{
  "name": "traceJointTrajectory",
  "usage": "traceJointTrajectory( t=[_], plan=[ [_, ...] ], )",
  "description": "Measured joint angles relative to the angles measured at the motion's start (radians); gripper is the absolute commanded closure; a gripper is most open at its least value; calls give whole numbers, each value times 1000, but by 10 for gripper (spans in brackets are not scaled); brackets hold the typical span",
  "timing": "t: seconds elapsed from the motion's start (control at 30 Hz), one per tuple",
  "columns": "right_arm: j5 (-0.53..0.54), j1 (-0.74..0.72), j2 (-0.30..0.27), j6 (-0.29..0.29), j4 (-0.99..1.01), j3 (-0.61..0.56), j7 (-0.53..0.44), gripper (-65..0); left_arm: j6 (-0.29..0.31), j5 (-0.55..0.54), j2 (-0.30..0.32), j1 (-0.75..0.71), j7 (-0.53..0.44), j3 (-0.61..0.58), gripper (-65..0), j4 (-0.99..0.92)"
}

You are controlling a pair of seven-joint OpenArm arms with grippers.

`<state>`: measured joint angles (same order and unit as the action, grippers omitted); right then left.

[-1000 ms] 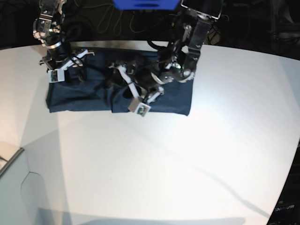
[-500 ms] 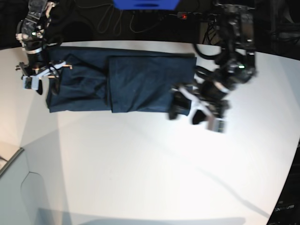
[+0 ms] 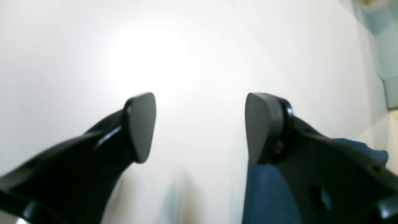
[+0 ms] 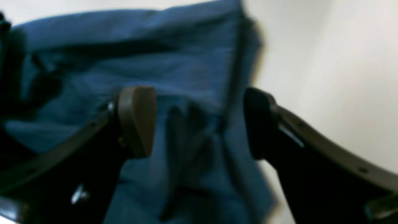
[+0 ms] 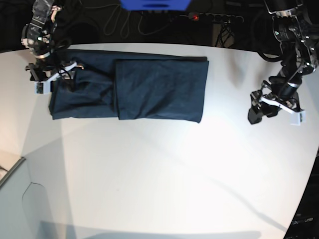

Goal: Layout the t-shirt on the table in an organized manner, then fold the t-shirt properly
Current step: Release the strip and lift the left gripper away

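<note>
Cloth lay near the far edge of the table [image 5: 164, 174]: the t-shirt [image 5: 149, 89], dark blue, already folded into a long flat band. One end of it was doubled over, so the middle and one side looked thicker and neat, with a straight fold line showing. The other end, by the right gripper [image 5: 54, 79], was more wrinkly and more than one layer thick. That gripper sat right at that end of the shirt, and its wrist view showed the jaws spread wide over bunched cloth, with nothing pinched between them. The left gripper [image 5: 274, 110] was well apart from the shirt, out over bare white table, and its jaws were spread wide too, holding nothing. So the laying out looked done, and part of the folding looked done as well. What seemed left was to bring the wrinkly end over onto the rest, to make a smaller, tidy bundle. The loose end might slip or bunch up, since the cloth was soft.
</note>
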<state>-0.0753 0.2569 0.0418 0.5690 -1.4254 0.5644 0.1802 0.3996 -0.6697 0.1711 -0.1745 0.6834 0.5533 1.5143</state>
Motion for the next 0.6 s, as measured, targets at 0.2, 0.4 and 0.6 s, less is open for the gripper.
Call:
traceJointTrajectory(
  t=[0.2, 0.4, 0.6],
  plan=[
    [-5, -48, -3, 0, 87, 70, 3, -444, 1, -1, 0, -28, 1, 8, -431, 0],
    [-6, -46, -7, 0, 86, 76, 3, -444, 1, -2, -5, -25, -4, 3, -431, 0],
    [-1, -51, -20, -1, 130, 76, -19, -443, 0, -2, -5, -30, -4, 1, -431, 0]
  ],
)
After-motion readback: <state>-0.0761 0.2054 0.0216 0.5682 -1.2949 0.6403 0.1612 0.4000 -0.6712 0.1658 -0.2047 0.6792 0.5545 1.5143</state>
